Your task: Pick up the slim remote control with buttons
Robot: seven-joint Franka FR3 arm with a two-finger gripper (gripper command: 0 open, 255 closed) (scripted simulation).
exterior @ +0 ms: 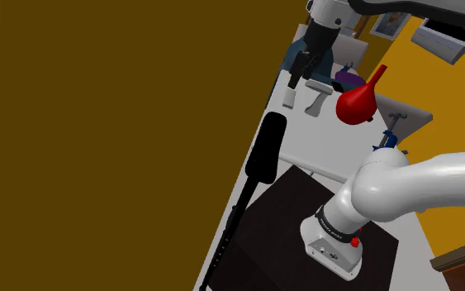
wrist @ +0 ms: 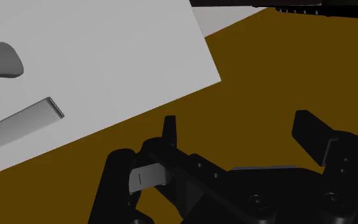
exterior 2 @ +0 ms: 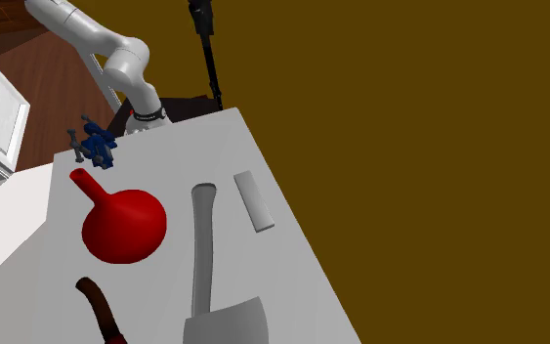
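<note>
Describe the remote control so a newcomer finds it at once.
Look at the white table. Along its edge by the brown floor, beside the handle of the grey axe, lies the remote control. It is the only short, flat, plain grey bar.

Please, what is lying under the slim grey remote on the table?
The remote lies flat on the pale table, beside the grey axe. Nothing else shows beneath it. Its underside is covered, so I cannot check it.

Slim grey rectangular remote: matt, smooth. Red round-bodied flask: smooth, slight sheen. Flat white surface: matt, untextured.
</note>
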